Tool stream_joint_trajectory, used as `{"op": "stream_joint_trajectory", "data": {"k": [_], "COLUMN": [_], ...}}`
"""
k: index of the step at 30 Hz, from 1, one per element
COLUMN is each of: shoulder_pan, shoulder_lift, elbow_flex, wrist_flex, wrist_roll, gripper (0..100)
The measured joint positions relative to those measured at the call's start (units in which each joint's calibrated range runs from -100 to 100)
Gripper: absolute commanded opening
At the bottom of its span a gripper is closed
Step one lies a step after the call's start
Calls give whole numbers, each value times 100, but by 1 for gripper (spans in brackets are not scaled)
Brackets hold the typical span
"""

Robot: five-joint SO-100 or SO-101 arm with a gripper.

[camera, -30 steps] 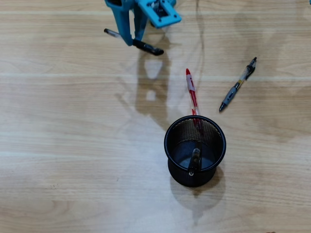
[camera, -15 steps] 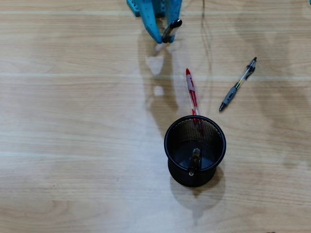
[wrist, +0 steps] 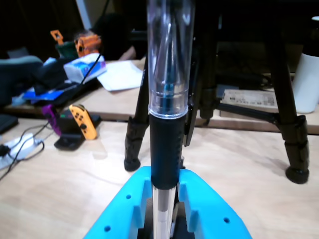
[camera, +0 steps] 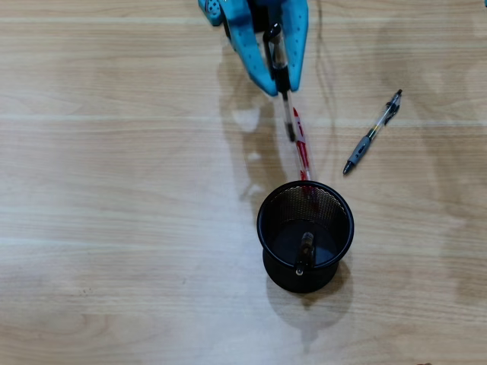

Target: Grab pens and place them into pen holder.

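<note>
Since half a second ago, the blue gripper (camera: 278, 84) has come further into the overhead view – clenched on the clear pen with black cap (camera: 281, 84), tip hanging above the table (camera: 114, 228). Right of it, the red-and-white pen (camera: 301, 144) lies touching the pen holder's (camera: 262, 228) rim; a pen (camera: 305, 251) stands inside. The clear-and-grey pen (camera: 371, 133) lies apart, rightmost.

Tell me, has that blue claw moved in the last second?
Yes. In the overhead view the gripper, holding the clear pen, has shifted rightward along the table's top edge, closer to the line above the pen holder, which stayed put.
</note>
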Motion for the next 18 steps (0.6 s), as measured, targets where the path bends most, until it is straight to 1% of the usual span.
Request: {"op": "stream_joint_trajectory", "data": {"k": [4, 12, 18], "shoulder_pan": [10, 29, 124], "shoulder_lift": [527, 1385, 1886], "elbow_flex": [-9, -9, -9], "wrist_flex": [-621, -1157, -1839], "wrist_roll": [-68, -83, -83], "gripper": [2, 2, 6]}}
